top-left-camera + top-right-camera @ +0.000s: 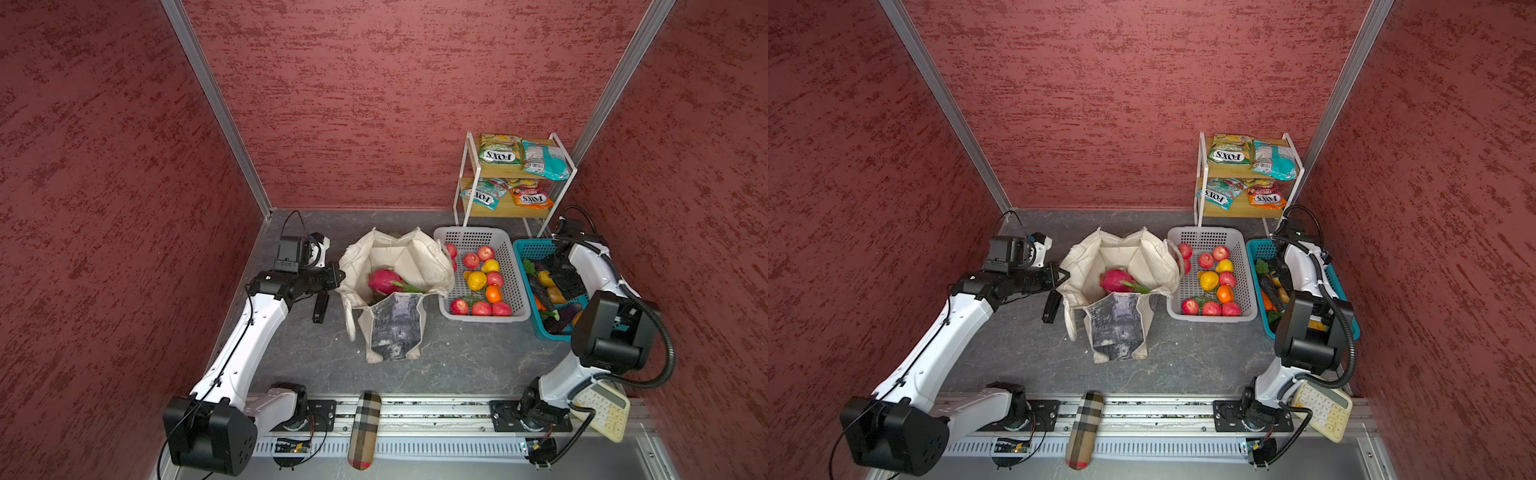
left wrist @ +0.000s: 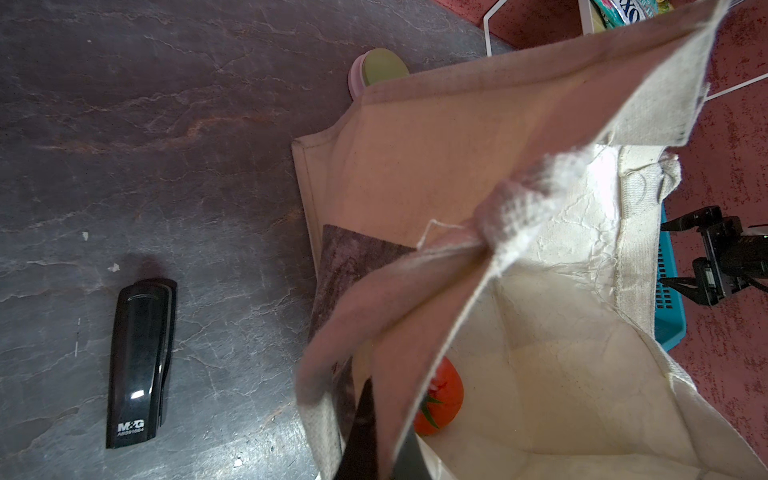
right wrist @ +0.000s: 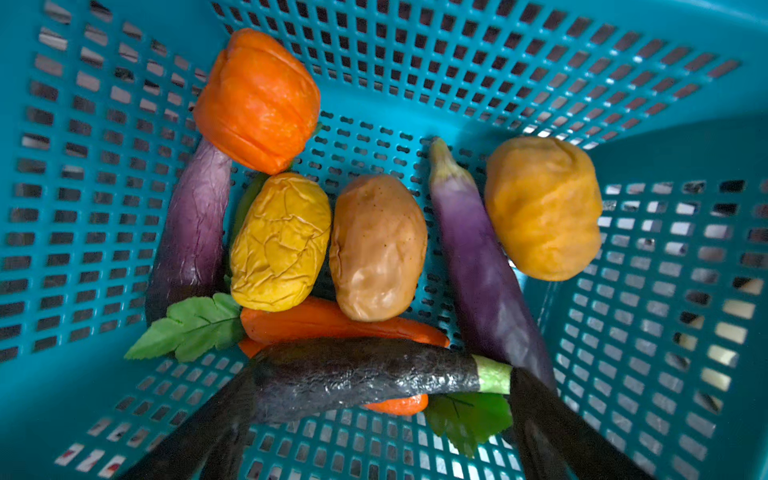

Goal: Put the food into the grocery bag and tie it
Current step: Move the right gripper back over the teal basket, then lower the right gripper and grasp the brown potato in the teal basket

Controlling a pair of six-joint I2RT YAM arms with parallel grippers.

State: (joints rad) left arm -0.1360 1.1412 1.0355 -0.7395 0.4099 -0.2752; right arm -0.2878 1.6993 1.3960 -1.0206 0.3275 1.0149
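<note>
The cream grocery bag (image 1: 395, 328) (image 1: 1117, 328) stands open in the middle of the table. Inside it lie a pink dragon fruit (image 1: 384, 280) (image 1: 1115, 280) and a red tomato (image 2: 440, 395). My left gripper (image 1: 338, 276) (image 1: 1064, 276) (image 2: 370, 432) is shut on the bag's left rim (image 2: 415, 299). My right gripper (image 3: 374, 432) (image 1: 561, 278) hangs open inside the blue basket (image 3: 623, 104). A dark eggplant (image 3: 353, 374) lies across between its fingers, and a brown potato (image 3: 378, 249) and other toy vegetables lie beyond. FOX'S packets (image 1: 500, 151) (image 1: 1231, 151) lie on the rack.
A white basket (image 1: 515, 266) of apples and oranges stands between the bag and the blue basket (image 1: 534, 249). A black stapler (image 1: 320, 307) (image 2: 141, 361) lies left of the bag. The wire rack (image 1: 465, 199) stands at the back. A calculator (image 1: 600, 409) and a plaid case (image 1: 365, 428) lie at the front.
</note>
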